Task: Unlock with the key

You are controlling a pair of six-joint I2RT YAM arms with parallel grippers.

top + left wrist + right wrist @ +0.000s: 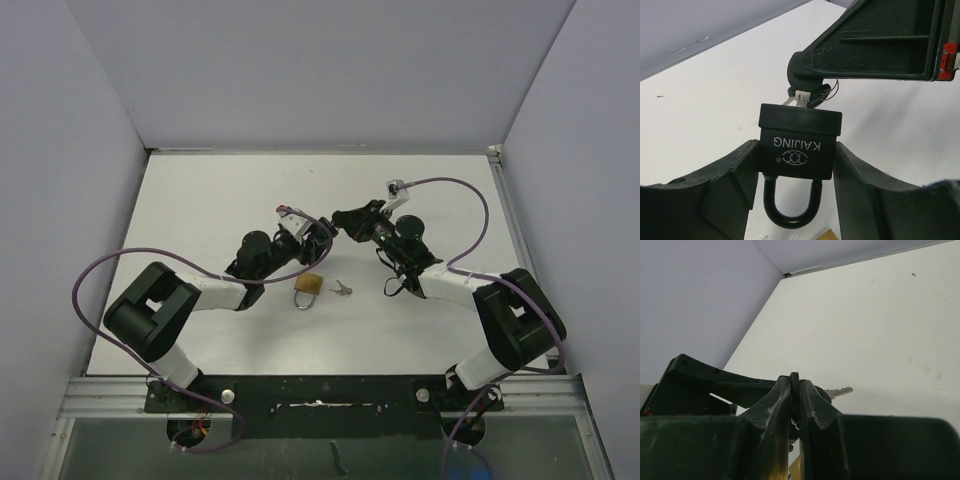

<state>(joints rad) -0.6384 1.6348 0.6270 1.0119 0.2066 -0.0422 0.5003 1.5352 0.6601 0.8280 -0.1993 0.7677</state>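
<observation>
Roughly midway, I judge. The left gripper (797,155) clamps the black lock (800,122) by its sides, lifted off the table (220,200). Its shackle (789,210) points back toward the gripper's palm, both legs seated in the body. The key (801,98) sits against the lock's keyhole face, pinched tight in the right gripper (795,390); whether its blade is in, I cannot tell. What remains is to seat it, turn it and free the shackle. Below the lock, a brass lock (309,286) and spare key (342,290) lie on the table, blocking nothing.
</observation>
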